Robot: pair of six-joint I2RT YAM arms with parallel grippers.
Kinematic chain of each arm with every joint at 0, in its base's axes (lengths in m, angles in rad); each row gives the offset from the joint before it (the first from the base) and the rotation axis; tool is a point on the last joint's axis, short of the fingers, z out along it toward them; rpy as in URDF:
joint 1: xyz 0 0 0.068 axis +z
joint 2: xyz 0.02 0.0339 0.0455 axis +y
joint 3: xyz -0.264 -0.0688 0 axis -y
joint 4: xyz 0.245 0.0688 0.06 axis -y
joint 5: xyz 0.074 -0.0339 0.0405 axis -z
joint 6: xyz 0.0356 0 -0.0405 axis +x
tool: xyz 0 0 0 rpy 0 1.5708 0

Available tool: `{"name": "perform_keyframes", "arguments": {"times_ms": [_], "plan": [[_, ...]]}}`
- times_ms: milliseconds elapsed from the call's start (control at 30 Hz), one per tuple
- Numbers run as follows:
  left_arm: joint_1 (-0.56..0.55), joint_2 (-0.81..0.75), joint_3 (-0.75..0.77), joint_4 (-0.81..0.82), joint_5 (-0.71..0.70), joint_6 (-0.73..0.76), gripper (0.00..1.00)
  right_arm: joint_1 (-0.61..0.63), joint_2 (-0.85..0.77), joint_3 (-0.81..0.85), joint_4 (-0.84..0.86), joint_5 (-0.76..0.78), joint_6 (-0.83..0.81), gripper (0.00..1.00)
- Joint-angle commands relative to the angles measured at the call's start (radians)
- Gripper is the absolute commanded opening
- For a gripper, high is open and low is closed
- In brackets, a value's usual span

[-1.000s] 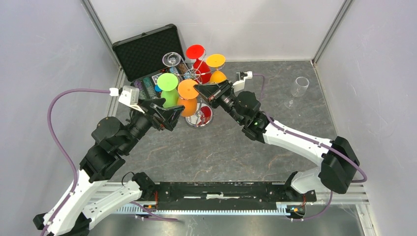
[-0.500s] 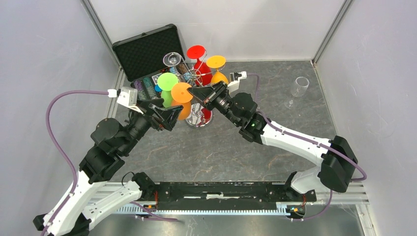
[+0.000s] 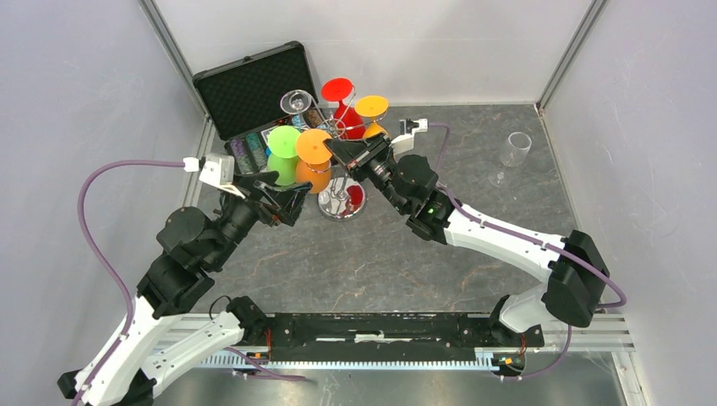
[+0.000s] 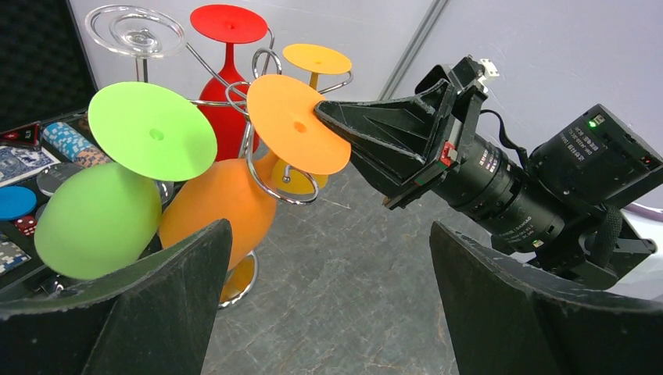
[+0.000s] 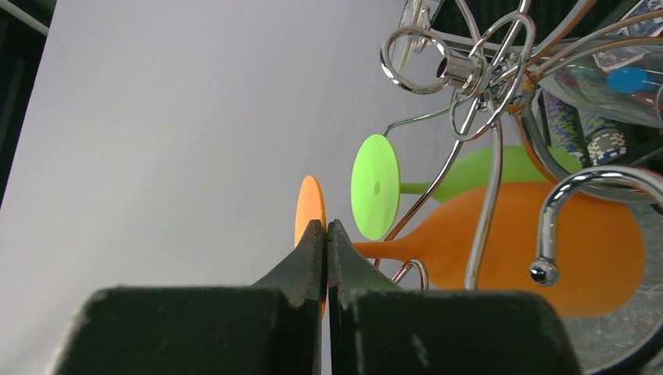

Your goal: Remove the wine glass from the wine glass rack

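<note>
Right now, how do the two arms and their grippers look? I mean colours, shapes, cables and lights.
Both the left arm and the right arm have white shells with black joints. A purple cable loops from each wrist. The left gripper and right gripper have black, wedge-shaped fingers. A small green light glows on the right wrist.

You work over a tabletop (image 3: 473,254) with a dark grey stone pattern (pale veins run across it). Plain light-grey panels enclose it on three sides: the back wall (image 3: 440,42), the left wall (image 3: 68,101) and the right wall (image 3: 651,186). Metal posts stand at the back corners, left post (image 3: 172,51) and right post (image 3: 569,51). A ribbed metal rail (image 3: 380,360) runs along the near edge. Lighting is even and soft.
</note>
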State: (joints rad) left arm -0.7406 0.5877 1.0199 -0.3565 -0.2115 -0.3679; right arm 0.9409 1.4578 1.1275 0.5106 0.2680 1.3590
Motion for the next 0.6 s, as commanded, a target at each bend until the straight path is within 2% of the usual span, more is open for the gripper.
{"name": "perform_keyframes", "arguments": {"times_ms": [0,200,567], "plan": [[0.006,-0.009,-0.007,0.038,-0.024,0.009,1.00,0.006,-0.007,0.046,-0.007,0.084,-0.021,0.00],[0.006,-0.005,-0.018,0.044,-0.020,0.009,1.00,0.007,-0.043,0.030,-0.074,0.100,0.001,0.00],[0.006,0.006,-0.022,0.056,0.002,-0.008,1.00,-0.012,-0.123,-0.048,-0.085,0.215,0.001,0.00]]}}
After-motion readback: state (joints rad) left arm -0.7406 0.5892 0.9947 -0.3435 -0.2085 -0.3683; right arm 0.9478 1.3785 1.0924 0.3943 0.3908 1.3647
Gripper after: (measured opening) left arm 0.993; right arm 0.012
